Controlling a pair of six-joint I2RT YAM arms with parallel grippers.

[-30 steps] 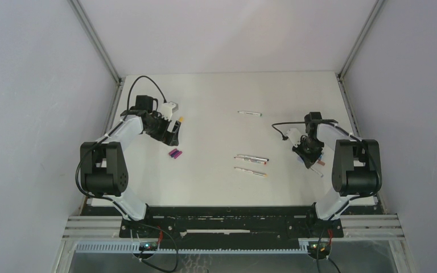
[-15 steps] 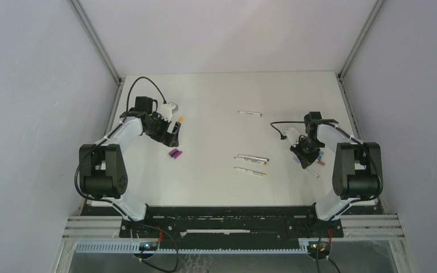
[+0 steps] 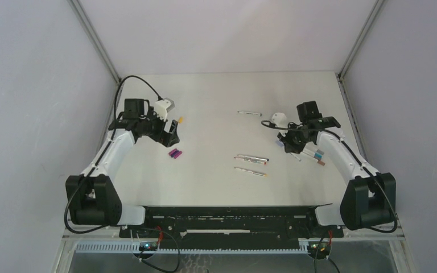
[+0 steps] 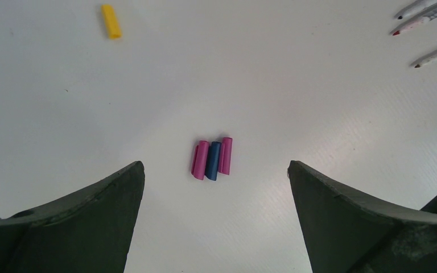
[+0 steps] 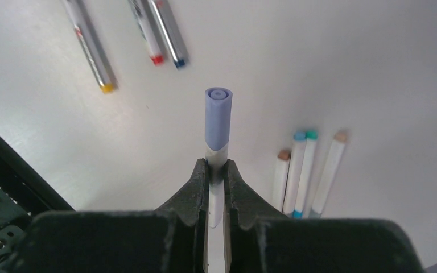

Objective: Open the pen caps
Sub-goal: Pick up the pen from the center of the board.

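Right claw (image 5: 217,170) clamped on a pen (image 5: 216,154) with lilac cap (image 5: 218,116) at frame centre, left claw (image 4: 215,168) spread wide, three loose caps (image 4: 211,160) between its fingers mid-frame

You have a white table (image 3: 216,96) filling the middle of the overhead view, matte and evenly lit. Pale grey-lilac walls close it in: a left panel (image 3: 34,85), a back panel (image 3: 227,34) and a right panel (image 3: 415,85). Two aluminium posts (image 3: 94,40) rise at the back corners, slanting outward in your view. Along the near edge lies a black mounting plate (image 3: 233,219), with silver extrusion rails (image 3: 88,226) at either end. Below it runs a white slotted cable duct (image 3: 222,248), with red wires (image 3: 159,232) just above.
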